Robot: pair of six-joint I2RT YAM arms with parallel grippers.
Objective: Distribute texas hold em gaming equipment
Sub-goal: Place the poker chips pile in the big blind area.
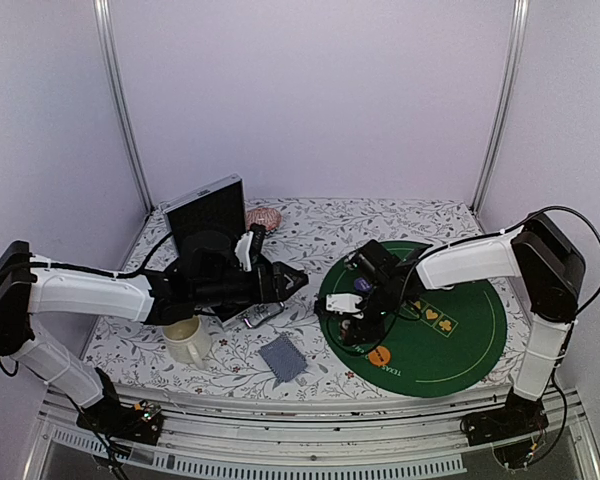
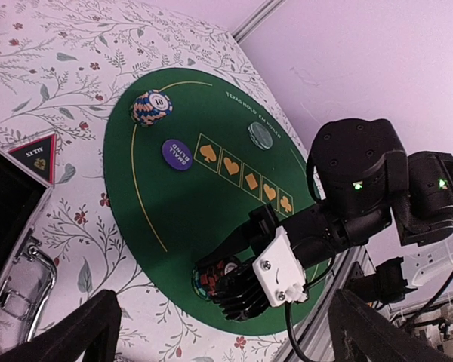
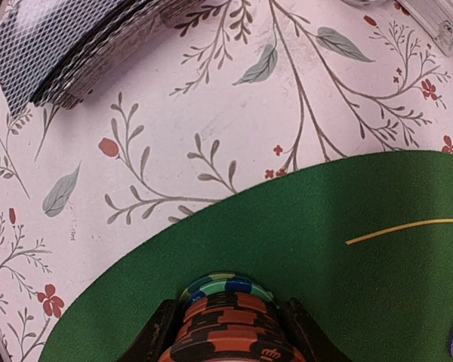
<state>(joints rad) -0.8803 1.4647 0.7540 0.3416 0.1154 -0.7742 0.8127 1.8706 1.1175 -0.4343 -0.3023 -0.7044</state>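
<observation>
Table: one, wearing a floral cloth and carrying everything else.
Mat: one round green felt, lying on the table's right half, printed with a row of five suit boxes.
Case: one, black, standing open at the table's left rear.
Left gripper: hanging over the cloth between case and mat, fingers spread wide and holding nothing.
Right gripper: reaching down at the mat's left edge, fingers clamping a stack from both sides.
Mug: one, cream, standing under the left arm.
Deck: one, grey-blue backs, lying on the cloth just off the mat, well apart from both grippers.
Held stack: one, red-black chips with a green-blue chip at its far end, sitting squarely between the right fingers; whether it is touching the felt I cannot tell.
Free stack: one, striped, resting on the mat's far side, away from the fingers.
Discs: three, lying on the mat, namely purple, clear, orange.
Marker: one black-red triangle, lying on the cloth beside the case.
</observation>
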